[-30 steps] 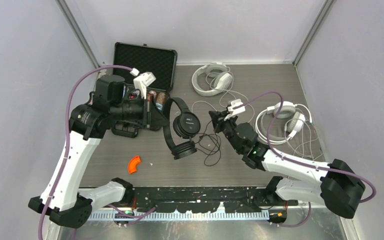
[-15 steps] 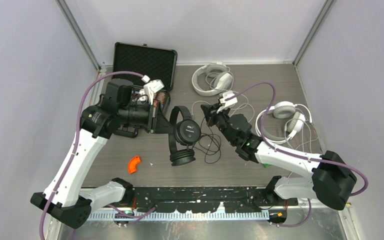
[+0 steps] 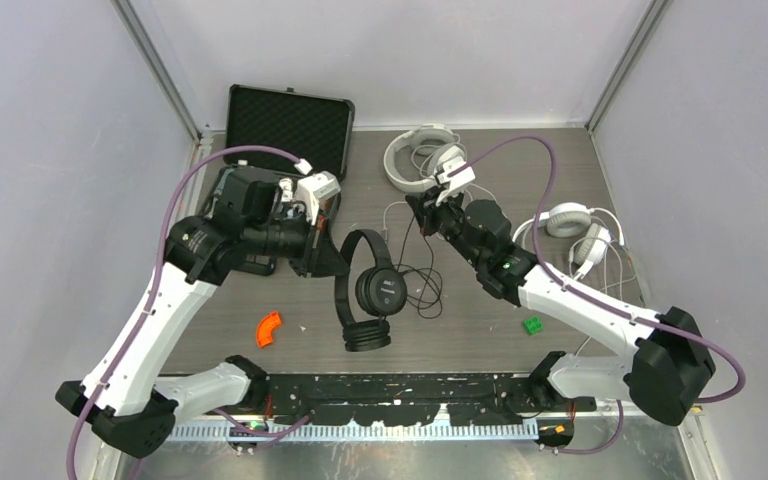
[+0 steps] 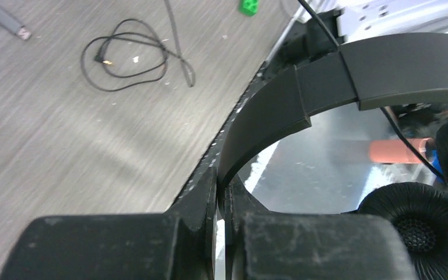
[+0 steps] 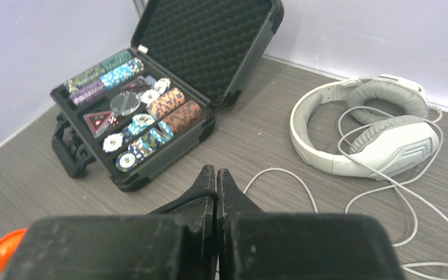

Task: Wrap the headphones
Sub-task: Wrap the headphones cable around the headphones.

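Observation:
My left gripper [image 3: 332, 262] is shut on the headband of the slim black headphones [image 3: 370, 290] and holds them above the table, ear cups hanging toward the near side. In the left wrist view the headband [image 4: 326, 87] runs out of the shut jaws [image 4: 221, 186], with a foam ear pad [image 4: 420, 221] at the lower right. My right gripper [image 3: 418, 212] is shut on the thin black cord [image 5: 181, 201], which crosses its left finger; its tips [image 5: 216, 175] point at the far table. Two white headphones lie at the back [image 3: 422, 160] and at the right [image 3: 570, 235].
An open black case of poker chips [image 3: 290, 125] stands at the back left, also in the right wrist view [image 5: 151, 111]. An orange piece [image 3: 269, 328] and a green brick [image 3: 533, 324] lie near the front. Pale cords trail around the white headsets [image 5: 373, 128].
My left gripper has carried the black headphones right and toward the near edge. My right gripper has moved farther back and left with the cord. The green brick is now uncovered.

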Motion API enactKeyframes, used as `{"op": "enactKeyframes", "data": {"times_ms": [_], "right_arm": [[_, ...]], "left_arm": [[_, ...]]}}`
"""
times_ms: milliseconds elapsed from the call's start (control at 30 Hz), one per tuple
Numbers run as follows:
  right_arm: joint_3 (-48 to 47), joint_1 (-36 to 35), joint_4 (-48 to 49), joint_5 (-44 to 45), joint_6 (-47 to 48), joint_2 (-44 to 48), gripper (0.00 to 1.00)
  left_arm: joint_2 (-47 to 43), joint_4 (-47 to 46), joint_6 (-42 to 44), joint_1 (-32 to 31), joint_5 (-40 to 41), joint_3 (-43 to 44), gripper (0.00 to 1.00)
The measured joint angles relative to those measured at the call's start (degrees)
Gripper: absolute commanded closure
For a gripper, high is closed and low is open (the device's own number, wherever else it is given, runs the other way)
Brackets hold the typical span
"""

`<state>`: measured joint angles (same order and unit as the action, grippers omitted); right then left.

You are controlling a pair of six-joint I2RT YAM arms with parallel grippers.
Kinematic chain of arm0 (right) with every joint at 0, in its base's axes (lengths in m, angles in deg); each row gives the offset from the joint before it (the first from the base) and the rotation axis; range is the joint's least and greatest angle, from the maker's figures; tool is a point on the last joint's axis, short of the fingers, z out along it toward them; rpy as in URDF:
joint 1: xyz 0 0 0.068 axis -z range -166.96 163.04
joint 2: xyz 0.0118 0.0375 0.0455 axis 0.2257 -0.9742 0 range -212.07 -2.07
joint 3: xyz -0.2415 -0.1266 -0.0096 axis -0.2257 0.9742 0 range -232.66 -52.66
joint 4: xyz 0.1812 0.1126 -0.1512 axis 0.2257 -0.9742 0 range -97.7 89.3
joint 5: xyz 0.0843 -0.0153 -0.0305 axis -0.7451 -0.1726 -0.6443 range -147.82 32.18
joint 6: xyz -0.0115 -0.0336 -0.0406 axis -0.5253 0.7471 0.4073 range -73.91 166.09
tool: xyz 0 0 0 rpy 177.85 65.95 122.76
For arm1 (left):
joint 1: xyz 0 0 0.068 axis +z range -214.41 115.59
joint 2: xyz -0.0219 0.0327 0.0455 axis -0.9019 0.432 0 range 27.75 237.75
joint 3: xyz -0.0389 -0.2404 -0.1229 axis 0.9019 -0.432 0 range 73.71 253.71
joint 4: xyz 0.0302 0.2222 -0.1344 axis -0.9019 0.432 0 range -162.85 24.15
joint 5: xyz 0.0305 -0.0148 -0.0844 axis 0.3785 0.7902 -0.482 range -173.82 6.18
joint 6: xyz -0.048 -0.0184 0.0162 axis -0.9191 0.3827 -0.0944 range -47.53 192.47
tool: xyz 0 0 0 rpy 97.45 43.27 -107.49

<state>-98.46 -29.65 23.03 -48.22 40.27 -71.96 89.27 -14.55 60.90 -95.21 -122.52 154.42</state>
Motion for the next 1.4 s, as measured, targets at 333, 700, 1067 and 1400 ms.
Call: {"op": "enactKeyframes", "data": {"times_ms": [333,700,1067,1400], "right_arm": [[-7.1,0.3,-17.4,-7.9,2.8,3.0,1.00],[-16.8,0.3,-29.7,-12.2,2.8,2.0,1.00],[-26.1,0.3,-42.7,-12.4,0.6,-1.9,1.00],[-31.7,0.3,-50.6,-22.2,-11.3,-2.0,1.00]], "left_arm": [[1.2,5.3,8.6,-2.6,15.4,-0.4,1.00],[3.8,6.2,12.3,-8.4,23.6,-2.3,1.00],[8.9,7.6,9.7,-13.0,38.2,-3.6,1.00],[18.2,10.1,0.7,-13.0,51.7,0.0,1.00]]}}
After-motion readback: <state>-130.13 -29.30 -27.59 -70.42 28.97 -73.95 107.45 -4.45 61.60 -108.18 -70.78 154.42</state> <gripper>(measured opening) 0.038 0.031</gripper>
